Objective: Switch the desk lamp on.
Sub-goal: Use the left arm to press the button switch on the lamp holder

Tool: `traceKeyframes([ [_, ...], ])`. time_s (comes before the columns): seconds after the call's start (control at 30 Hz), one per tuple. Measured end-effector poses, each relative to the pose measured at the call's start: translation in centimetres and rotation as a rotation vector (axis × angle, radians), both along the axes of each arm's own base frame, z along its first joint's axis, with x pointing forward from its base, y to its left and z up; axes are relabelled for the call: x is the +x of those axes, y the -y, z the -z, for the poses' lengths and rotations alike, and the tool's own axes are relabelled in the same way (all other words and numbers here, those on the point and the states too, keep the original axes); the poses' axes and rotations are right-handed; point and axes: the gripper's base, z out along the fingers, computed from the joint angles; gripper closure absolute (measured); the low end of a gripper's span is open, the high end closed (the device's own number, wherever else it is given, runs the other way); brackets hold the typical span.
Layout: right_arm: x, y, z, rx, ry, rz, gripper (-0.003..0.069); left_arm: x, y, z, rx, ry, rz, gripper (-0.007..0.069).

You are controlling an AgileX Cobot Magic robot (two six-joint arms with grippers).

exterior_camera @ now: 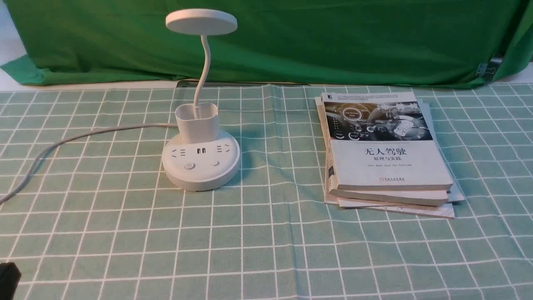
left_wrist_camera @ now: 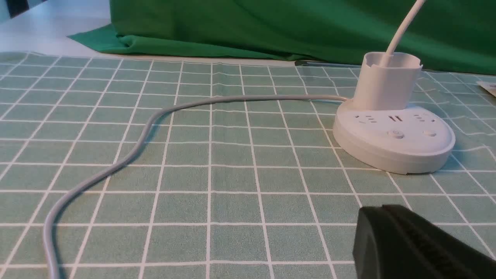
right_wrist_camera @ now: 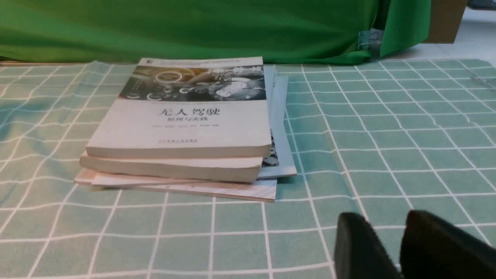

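Observation:
The white desk lamp stands on the checked cloth left of centre, with its disc head (exterior_camera: 201,21) unlit, a cup holder (exterior_camera: 197,123) and a round base (exterior_camera: 201,168). Two buttons (exterior_camera: 190,165) (exterior_camera: 215,163) sit on the front of the base. The base also shows in the left wrist view (left_wrist_camera: 393,147), buttons facing me. My left gripper (left_wrist_camera: 381,209) is shut and empty, low over the cloth, short of the base. A black part of it shows at the front view's lower left corner (exterior_camera: 8,277). My right gripper (right_wrist_camera: 387,221) has a narrow gap between its fingers and is empty.
The lamp's grey cord (exterior_camera: 83,135) trails left across the cloth, also in the left wrist view (left_wrist_camera: 128,155). A stack of books (exterior_camera: 387,154) lies right of the lamp, ahead of my right gripper (right_wrist_camera: 186,128). A green backdrop (exterior_camera: 333,41) hangs behind.

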Motion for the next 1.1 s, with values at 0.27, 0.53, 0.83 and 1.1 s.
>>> traceKeyframes([
  [0.27,0.00,0.00,0.00,0.000,0.000,0.000,0.0421,0.00,0.00,0.00,0.000,0.000,0.000,0.0623],
  [0.53,0.00,0.00,0.00,0.000,0.000,0.000,0.0421,0.00,0.00,0.00,0.000,0.000,0.000,0.0623],
  [0.83,0.00,0.00,0.00,0.000,0.000,0.000,0.0421,0.00,-0.05,0.00,0.024,0.001,-0.002,0.0623],
  [1.1,0.00,0.00,0.00,0.000,0.000,0.000,0.0421,0.03,-0.06,-0.15,0.024,0.018,-0.003,0.0623],
])
